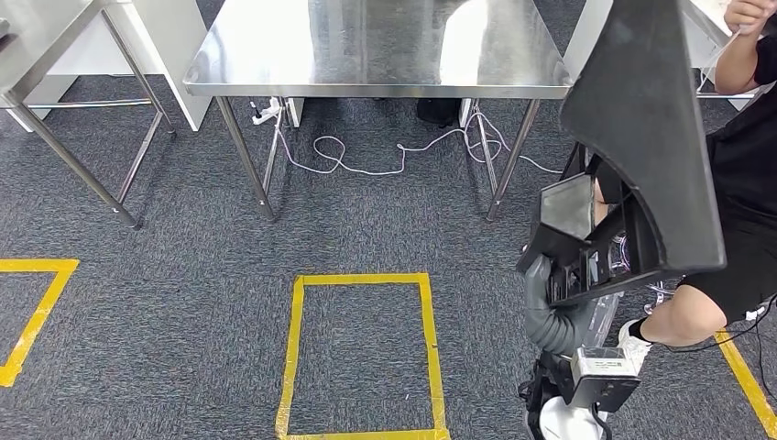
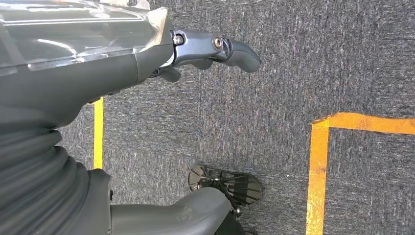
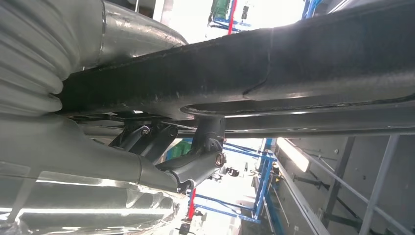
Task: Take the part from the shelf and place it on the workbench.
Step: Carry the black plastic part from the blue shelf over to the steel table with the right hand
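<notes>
Right hand clamped on the part, a big black flat-sided panel with a pointed wedge shape, held up high on the right of the head view. Fingers visible in the right wrist view wrapped round a dark edge of the part, thumb side pressed up against it too. So part up in the air, off to the right of the counter and not touching it.

Counter itself: shiny stainless steel top on metal legs, straight ahead, bare steel showing with bright glare patches. White cable looped on the carpet under it, plus a white power strip near the left leg. Second steel table off to the left, just the corner and its legs.

Left hand hanging low over the grey carpet, fingers apart and stretched out, gripping nothing.

Yellow tape rectangle on the floor in front of the counter, another yellow tape corner at far left, and a diagonal strip at far right.

Person in dark clothes right beside the part on the right, knee bent, white shoe on the carpet, one hand raised near the top corner.
</notes>
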